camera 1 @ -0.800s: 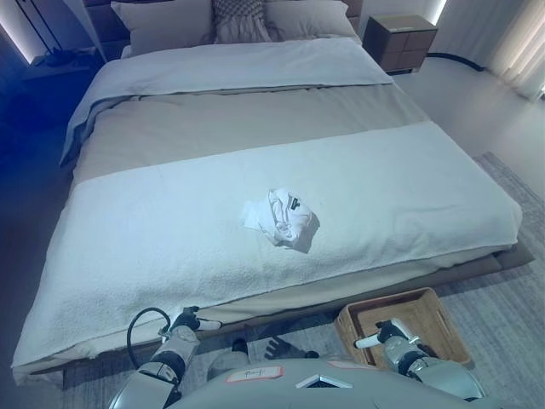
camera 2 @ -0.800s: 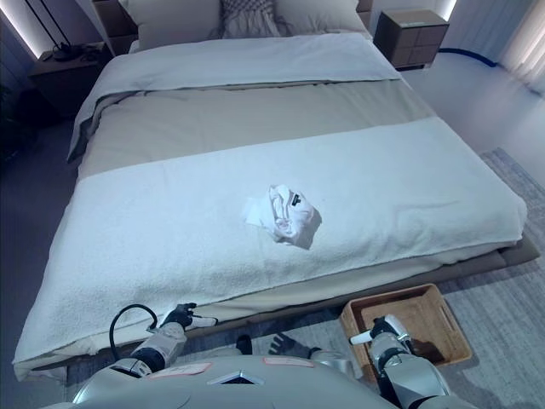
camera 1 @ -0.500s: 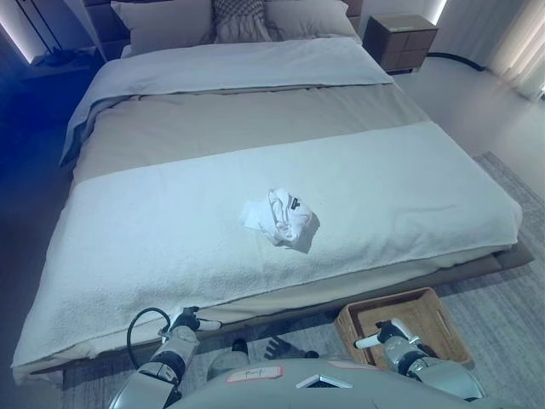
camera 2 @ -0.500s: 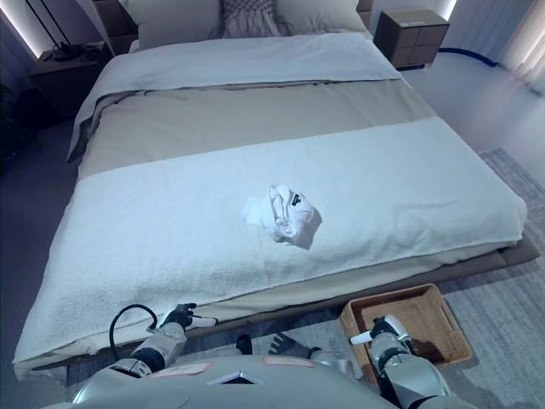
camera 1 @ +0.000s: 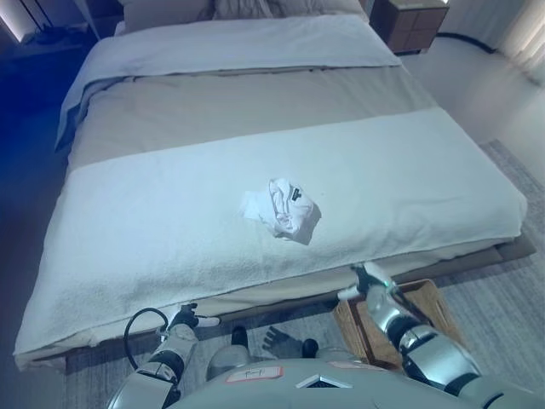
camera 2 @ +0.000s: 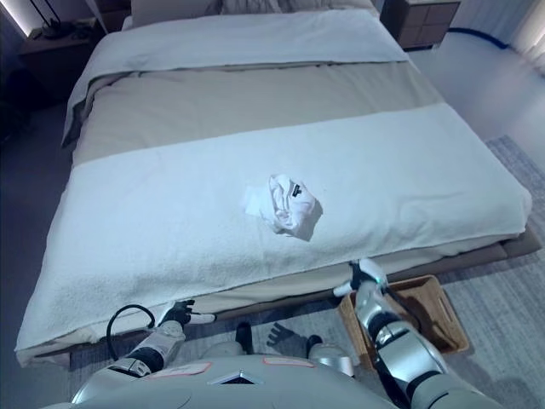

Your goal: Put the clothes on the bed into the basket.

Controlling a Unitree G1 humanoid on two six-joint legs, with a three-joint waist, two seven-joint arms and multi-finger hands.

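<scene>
The right hand [camera 2: 364,279] is raised at the bed [camera 2: 128,247] edge, fingers relaxed and empty, apparently to reach the shirt [camera 2: 283,205] lying well beyond it. The basket [camera 2: 443,311] is beside it. The left hand [camera 2: 177,315] hangs low, loosely open.

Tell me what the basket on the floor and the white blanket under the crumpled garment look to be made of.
The basket looks like woven wicker or rattan: light brown, matte, with a ribbed rim. The white blanket looks like terry or fleece: soft, matte, with a nubby pile and no sheen. The garment lying on it looks like thin white fabric, probably cotton, judging by its sharp creases.
</scene>
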